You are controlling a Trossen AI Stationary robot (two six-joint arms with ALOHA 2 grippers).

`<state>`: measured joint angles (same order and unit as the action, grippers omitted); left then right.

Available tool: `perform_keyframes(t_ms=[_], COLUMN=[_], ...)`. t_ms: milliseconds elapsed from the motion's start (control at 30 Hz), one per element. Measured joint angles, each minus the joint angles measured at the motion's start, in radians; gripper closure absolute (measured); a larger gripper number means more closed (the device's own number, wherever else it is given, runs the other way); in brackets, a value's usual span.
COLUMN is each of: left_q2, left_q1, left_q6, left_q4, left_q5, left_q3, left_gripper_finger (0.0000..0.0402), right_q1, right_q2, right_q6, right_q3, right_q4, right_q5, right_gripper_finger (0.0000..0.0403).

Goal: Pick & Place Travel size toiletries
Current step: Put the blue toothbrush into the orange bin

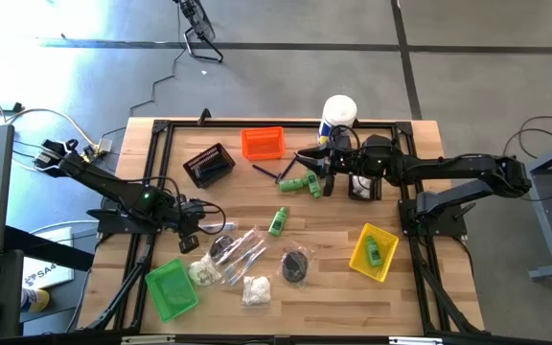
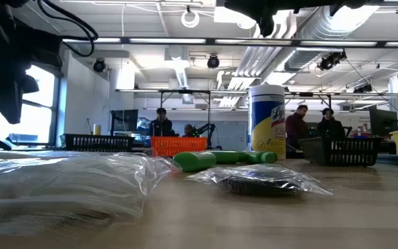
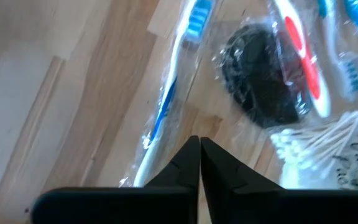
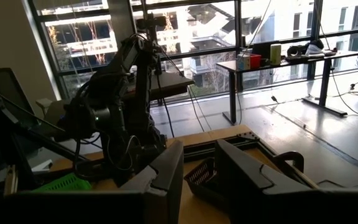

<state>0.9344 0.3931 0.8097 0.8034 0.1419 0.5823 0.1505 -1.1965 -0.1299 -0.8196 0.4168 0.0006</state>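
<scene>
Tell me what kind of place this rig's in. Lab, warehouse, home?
Most likely a robotics lab or open workshop. The low view shows exposed ceiling ducts and people seated at benches behind the wooden table. The right wrist view shows tall windows and another desk.

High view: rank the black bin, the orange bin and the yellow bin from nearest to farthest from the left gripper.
From the left gripper:
1. Black bin, just beyond it toward the table's far edge.
2. Orange bin, farther back, near the table's middle.
3. Yellow bin, across the table on the right arm's side.
</scene>
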Motion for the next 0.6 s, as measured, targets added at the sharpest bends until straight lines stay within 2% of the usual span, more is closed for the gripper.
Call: perform_keyframes(t_ms=[133,467,600], left_q2=[0.000,0.000,0.000], left_q1=[0.000,0.000,0.000], left_q6=[0.002,-0.001,-0.001], left_q4=[0.037,0.053,0.052], left_q5=[-0.001,-0.012,-0.020], left_q3=[0.000,0.000,0.000], left_gripper_finger=[0.0344,0.0194,0.0153], right_q1=[0.000,0.000,0.000], right_q2=[0.000,0.000,0.000], right_q6=[0.000,0.000,-0.001], right_q3=[0.000,0.000,0.000], right_q4=[0.000,-0.001,-0.001], right_q5=[0.000,0.000,0.000], right_gripper_finger=[0.0318,0.0318,0.0318])
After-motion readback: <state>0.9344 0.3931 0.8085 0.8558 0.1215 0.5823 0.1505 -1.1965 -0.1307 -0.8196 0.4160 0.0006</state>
